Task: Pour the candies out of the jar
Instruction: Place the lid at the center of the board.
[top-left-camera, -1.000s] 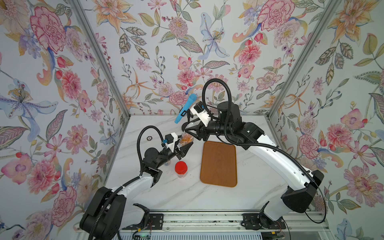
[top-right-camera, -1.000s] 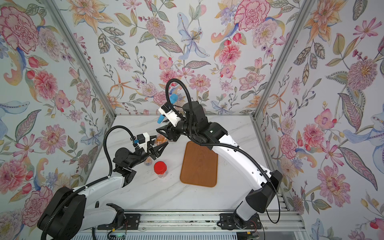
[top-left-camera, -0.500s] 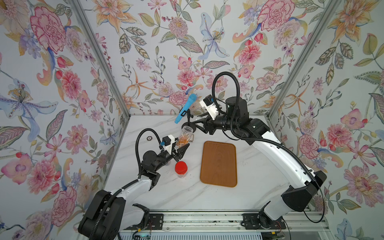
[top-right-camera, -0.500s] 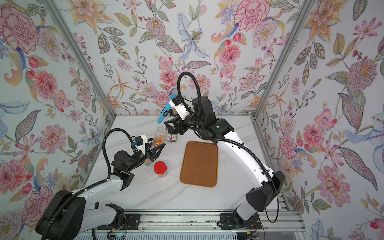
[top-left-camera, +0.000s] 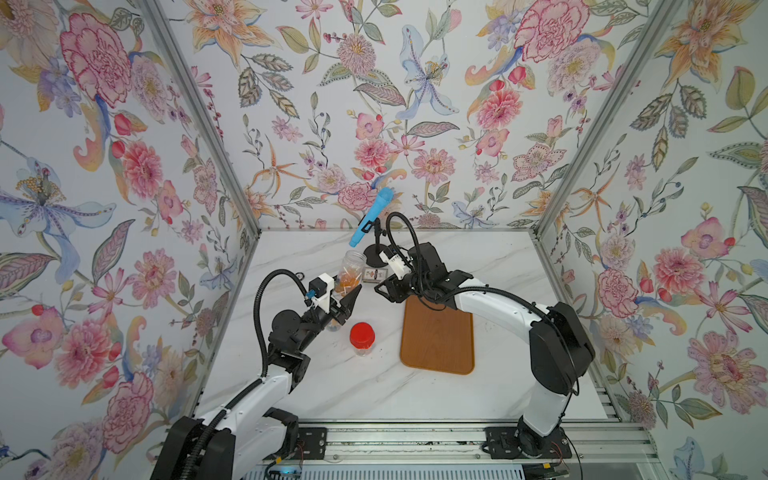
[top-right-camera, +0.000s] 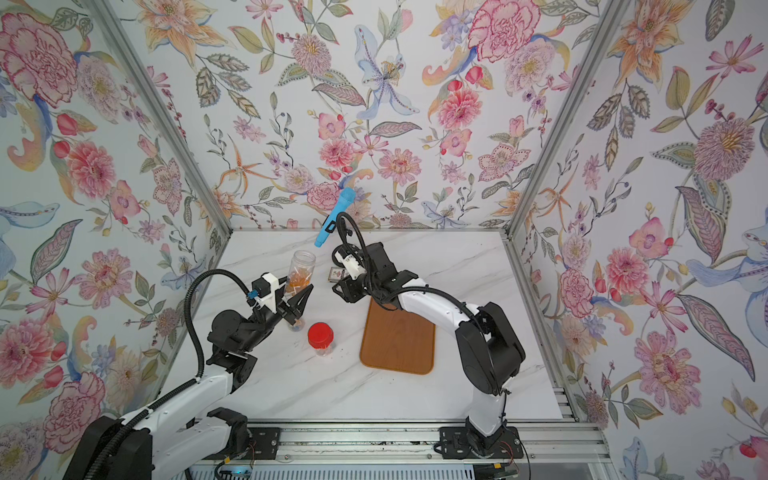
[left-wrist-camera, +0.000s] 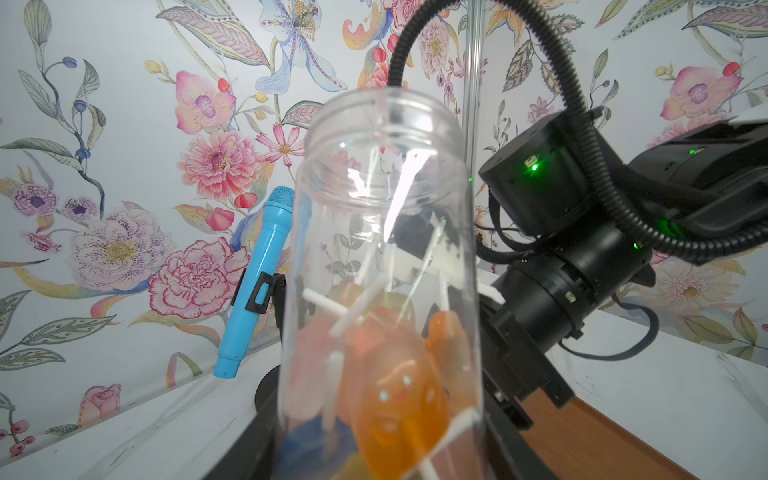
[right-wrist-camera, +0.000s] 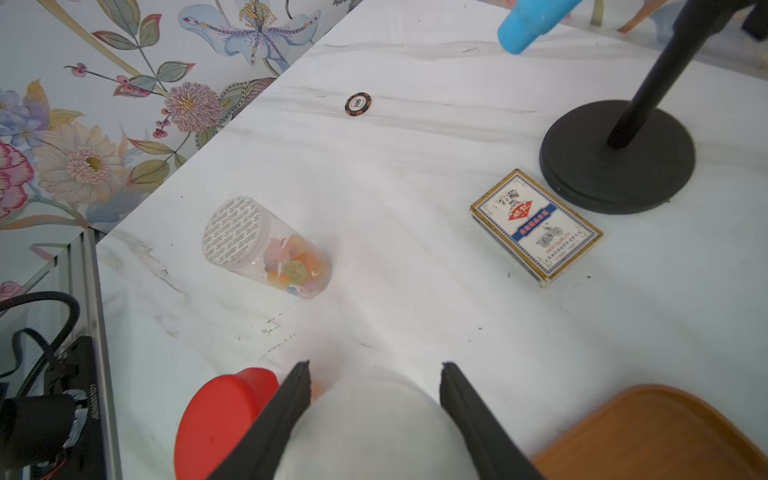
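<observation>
Two arms are splitting the job: the left gripper (top-left-camera: 344, 301) is clamping the clear jar (top-left-camera: 352, 270) low on its body and holding it up off the marble table (top-left-camera: 374, 395). The open mouth is pointing up and leaning a bit toward the back wall, so nothing is spilling yet. All the candies (left-wrist-camera: 395, 374) are sitting piled in the bottom of it, orange and pink heads with white sticks poking up.

The right gripper (right-wrist-camera: 374, 365) is pinching what looks like the white lid (right-wrist-camera: 374, 424) between its jaws. It's hanging by the far end of the wooden tray (top-left-camera: 437, 336), near the jar, so the cap is out of the pour path.

My guess is the tray is where the pour is going, so the jar needs swinging over it and tipping well past level.

Also standing on the table: a red-capped jar (top-left-camera: 361, 334) and a white-capped jar (right-wrist-camera: 266, 249), both close under the left arm, so they're looking easy to bump.
</observation>
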